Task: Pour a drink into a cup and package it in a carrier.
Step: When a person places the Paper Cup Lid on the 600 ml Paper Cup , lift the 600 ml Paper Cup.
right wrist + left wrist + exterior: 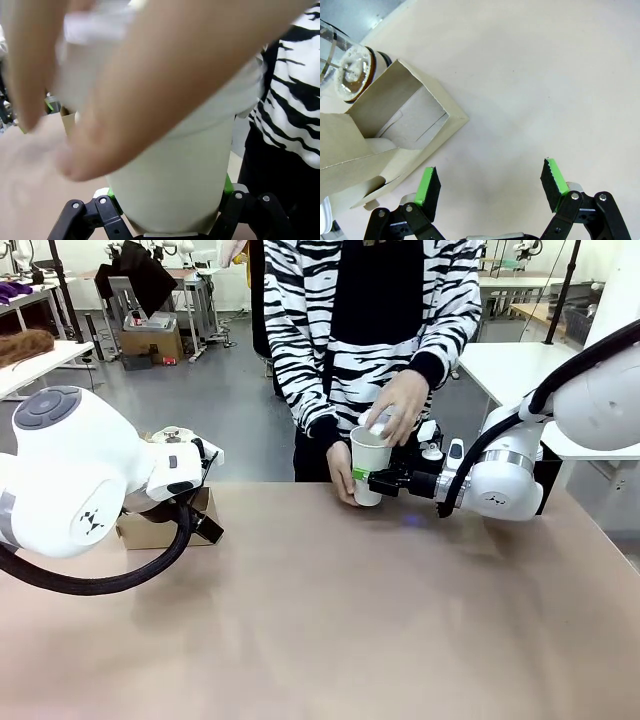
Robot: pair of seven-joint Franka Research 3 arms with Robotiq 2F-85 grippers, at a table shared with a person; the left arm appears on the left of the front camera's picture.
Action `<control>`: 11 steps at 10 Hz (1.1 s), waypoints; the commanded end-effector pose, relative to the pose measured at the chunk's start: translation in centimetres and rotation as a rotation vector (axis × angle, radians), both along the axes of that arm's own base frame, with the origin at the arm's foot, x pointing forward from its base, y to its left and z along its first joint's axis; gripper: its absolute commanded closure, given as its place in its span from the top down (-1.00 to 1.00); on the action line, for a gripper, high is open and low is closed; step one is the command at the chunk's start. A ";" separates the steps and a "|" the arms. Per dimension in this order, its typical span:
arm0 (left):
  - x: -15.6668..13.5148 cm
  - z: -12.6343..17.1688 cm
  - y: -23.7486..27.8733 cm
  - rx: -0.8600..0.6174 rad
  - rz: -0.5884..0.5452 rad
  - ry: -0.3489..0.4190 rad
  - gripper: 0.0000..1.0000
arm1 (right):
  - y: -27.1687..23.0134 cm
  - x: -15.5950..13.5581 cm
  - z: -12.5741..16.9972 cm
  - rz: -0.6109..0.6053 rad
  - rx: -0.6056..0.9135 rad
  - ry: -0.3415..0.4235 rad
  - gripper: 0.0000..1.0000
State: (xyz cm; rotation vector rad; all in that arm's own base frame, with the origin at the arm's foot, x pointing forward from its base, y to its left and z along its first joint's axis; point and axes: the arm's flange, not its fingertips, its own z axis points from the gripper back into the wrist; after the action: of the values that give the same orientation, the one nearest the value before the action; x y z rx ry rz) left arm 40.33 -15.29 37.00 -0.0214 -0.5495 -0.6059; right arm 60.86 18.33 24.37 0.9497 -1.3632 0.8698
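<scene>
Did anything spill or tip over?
No, nothing stands out. The white paper cup stands upright, held by the fingers of the right gripper, with a person's hand at its rim. The table around it looks dry.

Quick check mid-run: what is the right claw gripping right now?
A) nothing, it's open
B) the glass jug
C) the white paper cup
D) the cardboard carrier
C: the right claw is shut on the white paper cup, with a person's hand over its top.
</scene>
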 end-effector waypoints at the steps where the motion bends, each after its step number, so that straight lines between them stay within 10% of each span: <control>1: 0.0 0.0 0.1 -0.003 0.001 0.000 1.00 | 0.1 -0.1 0.2 -0.002 -0.003 -0.003 0.60; 11: 0.0 0.0 0.1 -0.003 0.001 0.000 1.00 | 0.1 -0.1 0.2 -0.002 -0.003 -0.003 0.60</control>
State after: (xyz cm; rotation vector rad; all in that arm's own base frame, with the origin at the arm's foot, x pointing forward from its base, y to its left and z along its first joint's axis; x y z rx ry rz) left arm 40.33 -15.29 37.00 -0.0214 -0.5495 -0.6059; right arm 60.87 18.09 24.18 0.9440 -1.3594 0.8679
